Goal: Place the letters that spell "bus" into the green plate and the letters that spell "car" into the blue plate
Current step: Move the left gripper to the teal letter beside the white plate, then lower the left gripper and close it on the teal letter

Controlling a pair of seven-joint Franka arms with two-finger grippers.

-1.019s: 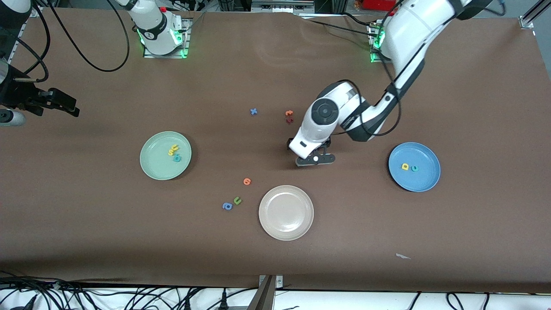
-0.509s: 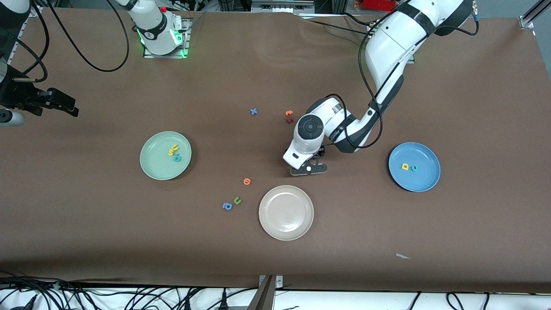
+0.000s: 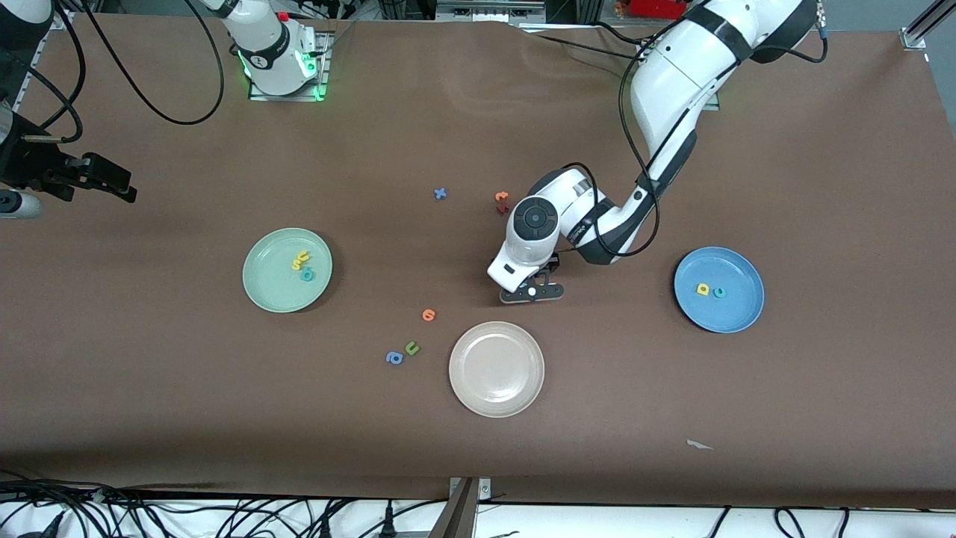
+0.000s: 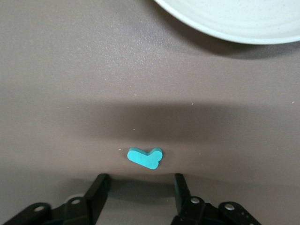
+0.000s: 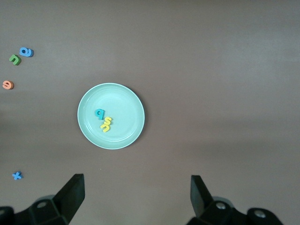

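My left gripper (image 3: 532, 293) (image 4: 139, 180) is down at the table beside the beige-white plate, its jaws open with nothing between them. The teal "r" (image 4: 145, 158) lies flat just ahead of the fingertips, untouched. The green plate (image 3: 258, 288) (image 5: 122, 103) holds the teal "b" (image 3: 306, 275) (image 5: 99, 113), yellow "s" (image 5: 108, 121) and yellow "u" (image 3: 302, 256). In the blue plate (image 3: 736, 314) lie the yellow "a" (image 3: 703, 289) and teal "c" (image 3: 719, 292). My right gripper (image 3: 112, 183) (image 5: 136, 187) waits open, high at the right arm's end of the table.
The beige-white plate (image 3: 496, 368) (image 4: 234, 18) sits nearest the front camera. Loose letters: an orange one (image 3: 428, 314), a green "u" (image 3: 411, 347), a blue "a" (image 3: 394, 358), a blue "x" (image 3: 441, 193), and an orange and a red one (image 3: 501, 196) close to the left arm's wrist.
The left gripper has shifted toward the right arm's end and come lower over the table. Its jaws have narrowed. The right arm has not moved.
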